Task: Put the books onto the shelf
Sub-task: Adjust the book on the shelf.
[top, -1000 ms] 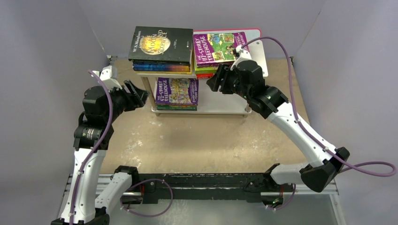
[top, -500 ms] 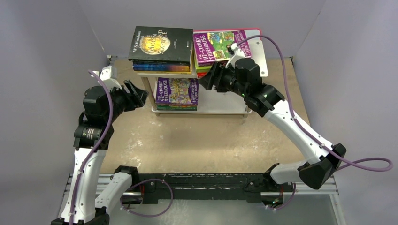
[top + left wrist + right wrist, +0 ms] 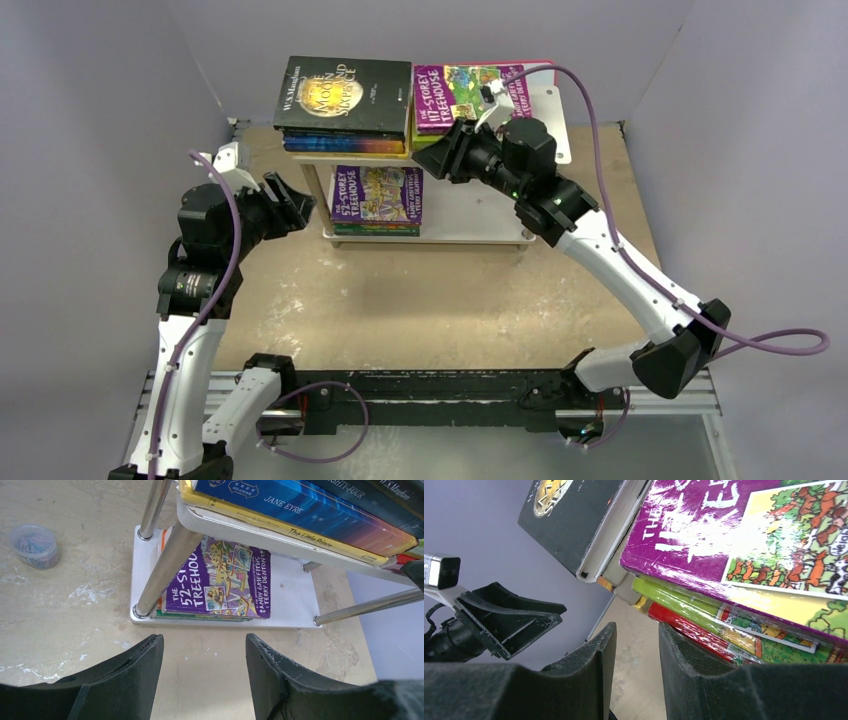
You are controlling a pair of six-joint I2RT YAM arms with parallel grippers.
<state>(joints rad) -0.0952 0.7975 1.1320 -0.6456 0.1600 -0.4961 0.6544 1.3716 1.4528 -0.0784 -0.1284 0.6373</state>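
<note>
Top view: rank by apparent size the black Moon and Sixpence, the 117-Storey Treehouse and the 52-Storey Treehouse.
1. Moon and Sixpence.
2. 117-Storey Treehouse, partly behind the right arm.
3. 52-Storey Treehouse; lower tier, farther from camera.

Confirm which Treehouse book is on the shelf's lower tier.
The purple 52-Storey Treehouse, topping the books on the lower board. The 117-Storey Treehouse sits on the top tier instead, beside the right hand.

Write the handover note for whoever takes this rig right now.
Left claw: open, empty, beside the shelf.
Right claw: slightly open, empty, at the corner of the purple Treehouse stack.
Books: black-topped stack and purple Treehouse stack on top tier; 52-Storey stack on lower tier.
Done: no book seen off the shelf.
Left: probably only backing both arms away.
</note>
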